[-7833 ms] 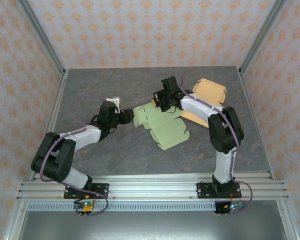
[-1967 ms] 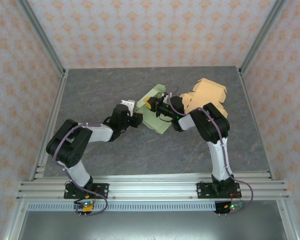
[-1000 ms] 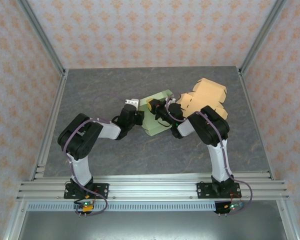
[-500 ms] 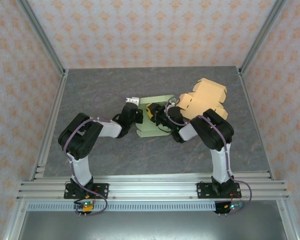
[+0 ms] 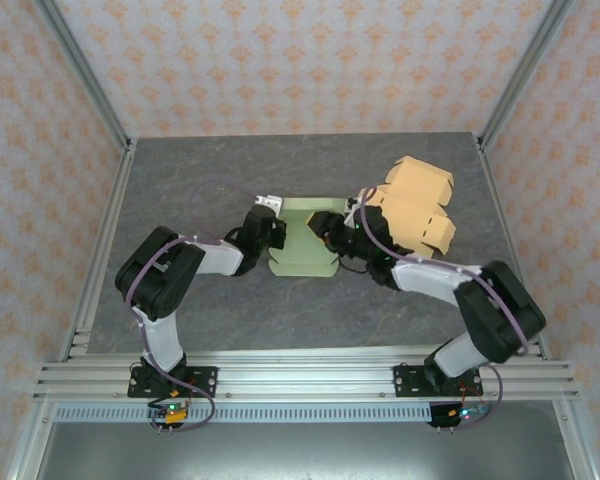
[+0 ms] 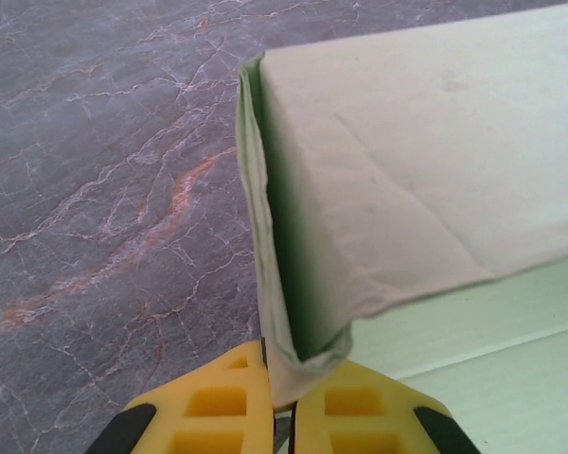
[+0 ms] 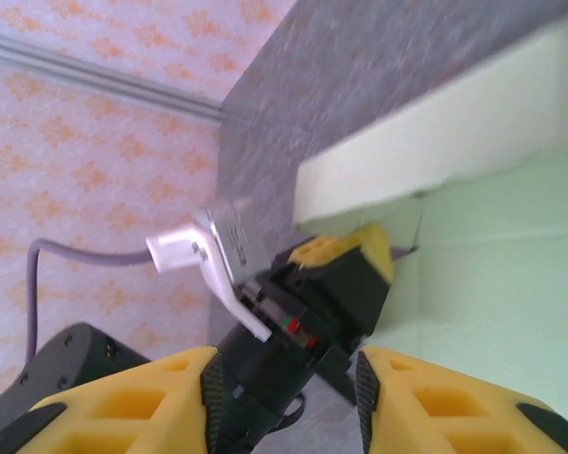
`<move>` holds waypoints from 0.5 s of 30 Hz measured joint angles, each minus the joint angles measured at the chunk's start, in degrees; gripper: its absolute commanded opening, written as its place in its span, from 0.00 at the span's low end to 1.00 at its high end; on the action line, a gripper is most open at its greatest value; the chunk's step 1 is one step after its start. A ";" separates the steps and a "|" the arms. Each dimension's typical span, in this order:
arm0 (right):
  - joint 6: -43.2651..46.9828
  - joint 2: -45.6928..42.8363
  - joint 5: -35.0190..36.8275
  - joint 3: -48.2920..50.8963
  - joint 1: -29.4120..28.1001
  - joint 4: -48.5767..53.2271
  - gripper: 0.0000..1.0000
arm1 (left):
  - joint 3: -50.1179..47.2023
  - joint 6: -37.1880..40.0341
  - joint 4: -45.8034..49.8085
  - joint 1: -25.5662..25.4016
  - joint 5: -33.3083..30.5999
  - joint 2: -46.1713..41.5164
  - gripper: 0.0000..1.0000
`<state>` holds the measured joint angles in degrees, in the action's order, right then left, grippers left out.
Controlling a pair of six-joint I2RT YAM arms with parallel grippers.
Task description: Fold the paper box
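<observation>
Top external: left arm (image 5: 170,270) is folded tight, with the elbow out left and the forearm low over the table (image 5: 280,320), reaching right. Left gripper (image 5: 271,236) sits at the left edge of the box (image 5: 305,248).

Left wrist view: its fingers (image 6: 232,416) are clamped shut on the bottom corner of a raised, doubled-over green wall. My read is that it's the anchor. It pins that fold so the paper can't spring flat and the box can't slide while the other side gets worked.

The box is mid-table between the two grippers and partly formed. The floor is flat and the left wall is up. From above I can't tell the state of the other walls.

Right gripper (image 5: 330,228) is over the right part of the box, jaws apart, with nothing between them. The right wrist view looks low across the green floor, straight at the left gripper, with a pale wall standing beyond. I can't tell whether the right fingertips touch the paper. It looks free to take the next flap.

Right arm (image 5: 460,290) has its elbow far right and toward the front. The forearm stretches back-left in a long, low reach.

The tan box (image 5: 420,200) sits back-right, just behind the right wrist. I can't tell if it touches the green one. It could get knocked if that arm swings back.
</observation>
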<state>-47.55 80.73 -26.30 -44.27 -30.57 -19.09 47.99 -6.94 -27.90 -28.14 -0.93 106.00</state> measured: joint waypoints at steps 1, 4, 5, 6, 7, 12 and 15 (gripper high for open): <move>1.81 -1.07 0.20 -0.87 1.46 2.47 0.47 | 0.00 -0.02 -0.02 0.00 0.02 0.00 0.09; 7.67 -1.51 0.42 -5.49 6.60 11.26 0.54 | 0.00 -0.02 -0.07 0.02 0.59 0.00 0.09; 10.14 -0.20 0.20 -8.66 8.22 15.21 0.55 | 0.00 -0.02 -0.11 0.02 0.81 0.00 0.10; 13.05 2.01 -0.17 -12.68 9.42 19.21 0.56 | 0.00 0.00 -0.20 0.00 1.11 0.00 0.10; 15.69 4.44 -0.61 -16.81 10.05 22.88 0.57 | 0.00 0.00 -0.24 0.00 1.53 0.00 0.10; 28.94 16.50 -3.74 -32.48 10.25 35.12 0.66 | 0.00 0.59 -0.46 0.02 3.39 0.00 0.11; 35.78 23.23 -4.55 -39.82 10.10 42.66 0.68 | 0.00 1.42 -0.72 0.00 4.90 0.00 0.12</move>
<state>-11.77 103.96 -30.85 -84.09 -20.47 23.57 47.99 -5.52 -28.62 -28.14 3.97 106.00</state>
